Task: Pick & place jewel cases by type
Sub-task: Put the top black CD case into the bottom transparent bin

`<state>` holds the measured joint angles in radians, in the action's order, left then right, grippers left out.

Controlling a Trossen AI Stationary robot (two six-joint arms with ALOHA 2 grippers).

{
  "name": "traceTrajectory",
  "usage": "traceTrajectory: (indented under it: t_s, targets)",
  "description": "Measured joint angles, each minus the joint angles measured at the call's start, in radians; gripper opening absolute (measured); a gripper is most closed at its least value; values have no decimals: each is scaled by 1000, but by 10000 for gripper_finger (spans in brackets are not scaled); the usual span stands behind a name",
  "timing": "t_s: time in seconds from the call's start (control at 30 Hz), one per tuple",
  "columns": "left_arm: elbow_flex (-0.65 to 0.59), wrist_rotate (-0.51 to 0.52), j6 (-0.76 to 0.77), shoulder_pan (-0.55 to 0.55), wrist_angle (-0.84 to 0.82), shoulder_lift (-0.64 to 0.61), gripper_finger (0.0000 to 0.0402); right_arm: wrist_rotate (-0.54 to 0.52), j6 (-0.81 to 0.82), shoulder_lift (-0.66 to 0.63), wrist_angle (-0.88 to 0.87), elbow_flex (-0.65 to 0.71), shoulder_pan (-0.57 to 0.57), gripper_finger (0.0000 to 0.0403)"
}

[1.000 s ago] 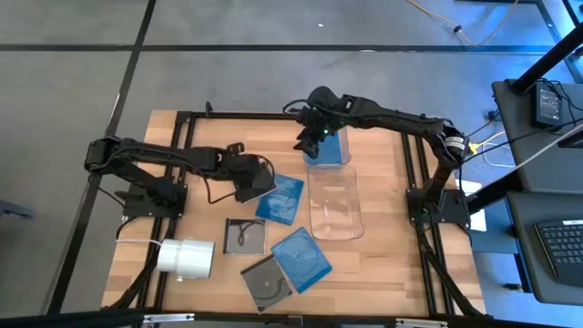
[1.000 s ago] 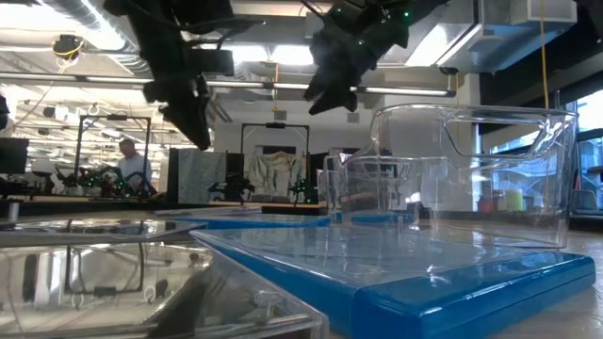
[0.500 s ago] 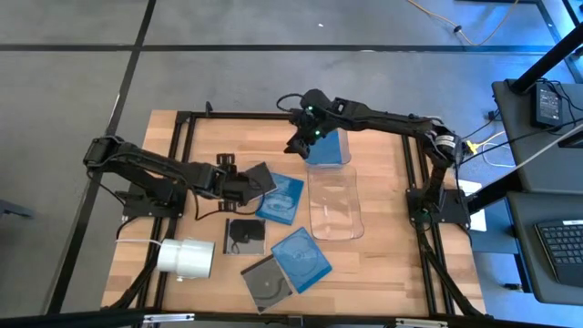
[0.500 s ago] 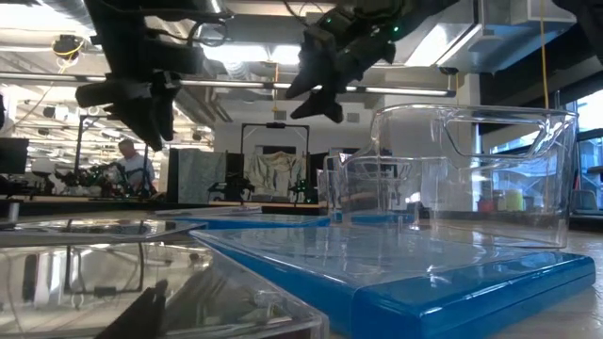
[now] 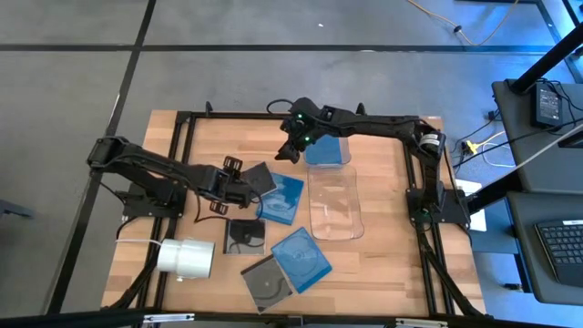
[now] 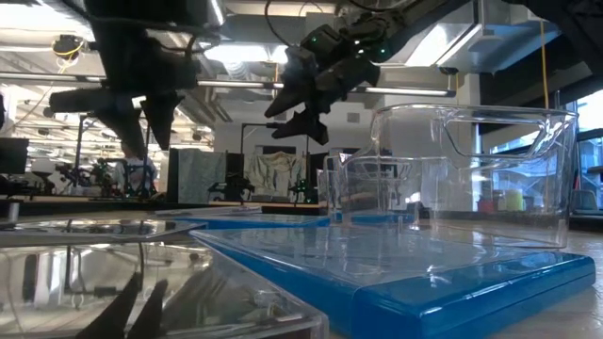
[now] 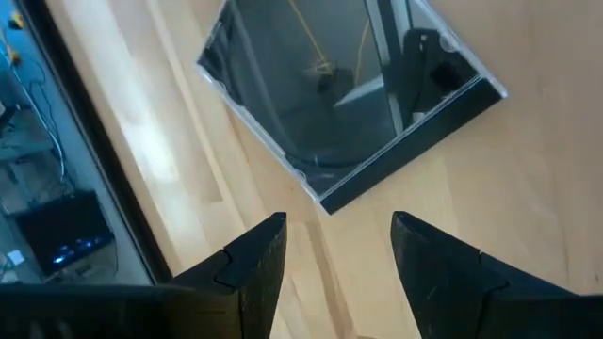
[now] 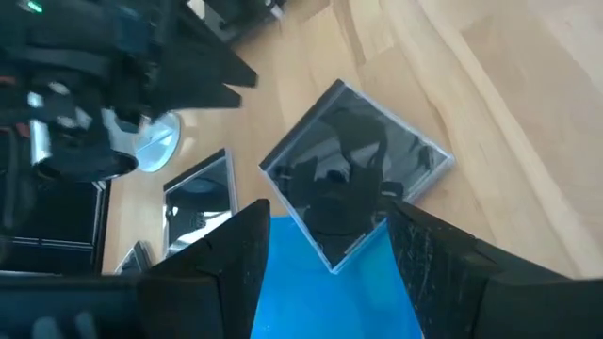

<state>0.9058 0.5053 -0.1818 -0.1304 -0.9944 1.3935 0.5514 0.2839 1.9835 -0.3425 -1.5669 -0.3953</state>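
My left gripper [image 7: 339,226] is open and hovers just off the left corner of a dark jewel case [image 7: 349,85] that lies partly on a blue case. My right gripper [image 8: 330,221] is open too, up in the air left of the far clear bin [image 5: 328,150], looking down on the same dark case [image 8: 358,179] and the blue case [image 5: 282,198] under it. More cases lie flat nearer the front: a dark one [image 5: 244,236], a blue one [image 5: 301,258] and a dark one [image 5: 267,282]. The far bin shows blue inside.
A second clear bin [image 5: 334,202] stands right of the cases, in front of the far bin. A white roll [image 5: 187,258] lies near the front left corner. A black frame [image 5: 182,118] runs around the tabletop. Bare wood shows along the far left and the right side.
My left gripper has drawn back toward the table's left edge, and the dark case it was over now lies uncovered partly on the blue case. My right gripper has moved from above the far bin toward the table's left, out over the bare wood behind the dark case.
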Motion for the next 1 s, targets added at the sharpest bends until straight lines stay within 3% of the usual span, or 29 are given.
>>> traceTrajectory:
  t_s: [0.43,0.6,0.83,1.0]
  targets:
    - [-2,-95,58,31,-17,166,174,0,-56,0,34,0,5,218]
    - [-18,-49,140,16,-4,68,163,0,-84,0,13,0,5,218]
    - [-212,25,129,-4,204,-147,155,-1,-83,0,13,0,5,218]
    - [-208,17,66,-26,324,-180,155,-15,-79,0,10,0,5,218]
